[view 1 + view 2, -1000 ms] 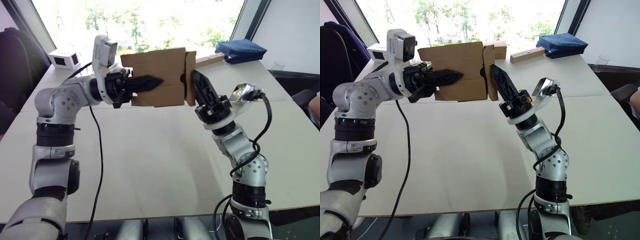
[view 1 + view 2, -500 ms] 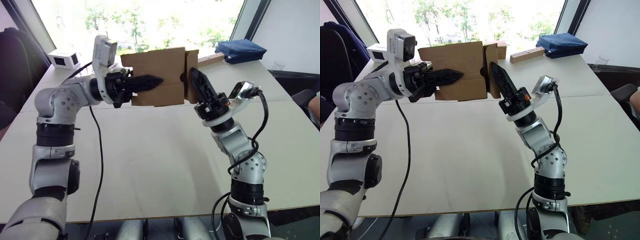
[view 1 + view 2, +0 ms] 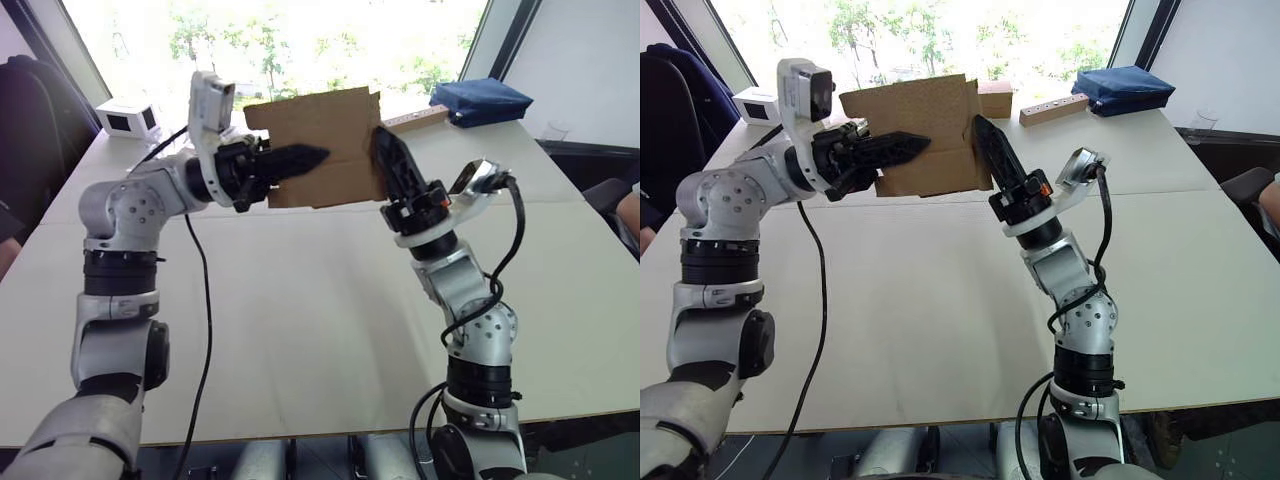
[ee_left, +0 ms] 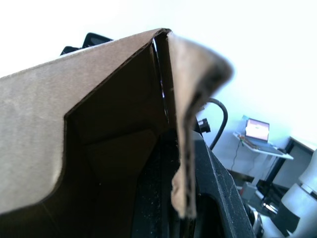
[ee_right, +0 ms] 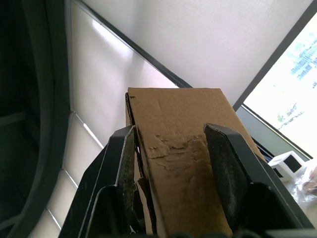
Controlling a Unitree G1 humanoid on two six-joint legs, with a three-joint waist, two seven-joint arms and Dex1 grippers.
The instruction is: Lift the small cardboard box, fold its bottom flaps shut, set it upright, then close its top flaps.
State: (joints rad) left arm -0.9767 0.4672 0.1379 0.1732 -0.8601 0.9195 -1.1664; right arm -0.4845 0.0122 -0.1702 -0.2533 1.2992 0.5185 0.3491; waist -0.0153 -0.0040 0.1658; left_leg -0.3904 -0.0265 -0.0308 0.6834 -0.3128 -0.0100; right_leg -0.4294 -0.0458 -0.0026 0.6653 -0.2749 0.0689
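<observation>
The left gripper jaws are clamping the small cardboard box aloft; the right gripper, jaws spread, is pressing its three-o'clock flap, best pushed flush.

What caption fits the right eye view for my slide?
The left gripper holds the small cardboard box above the table, right jaws pressing a side flap.

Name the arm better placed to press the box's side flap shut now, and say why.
Right. The right hand already lies against the flap on that side of the small cardboard box, fingers straddling it, while the left hand holds the box aloft above the table.
</observation>
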